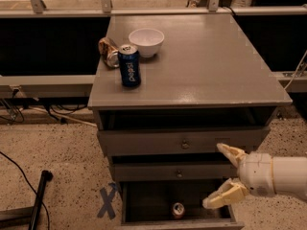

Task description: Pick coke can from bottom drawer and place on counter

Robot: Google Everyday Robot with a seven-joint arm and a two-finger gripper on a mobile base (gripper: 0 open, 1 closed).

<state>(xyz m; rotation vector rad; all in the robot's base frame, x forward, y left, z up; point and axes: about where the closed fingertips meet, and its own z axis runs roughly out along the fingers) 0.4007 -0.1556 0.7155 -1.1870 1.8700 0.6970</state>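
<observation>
From where I stand, the pale claw point(213, 176) reaches in from the four o'clock edge of the scene, in front of the cabinet's lower drawers. Its two fingers are spread wide with nothing between them; one fingertip point(225, 150) lies across the front of a knobbed drawer, and the other points down toward the open bottom drawer point(144, 202).

The coke can point(178, 209) stands upright inside that drawer, near its front edge at six o'clock, with its silver top facing up. It is apart from the claw, which sits at roughly two o'clock from the can.

On the counter point(206, 61), toward ten o'clock, a dark blue Pepsi can point(129, 65) stands upright. A white bowl point(146, 41) is just behind it, and a crushed tan can point(108, 51) lies at its eleven o'clock.
</observation>
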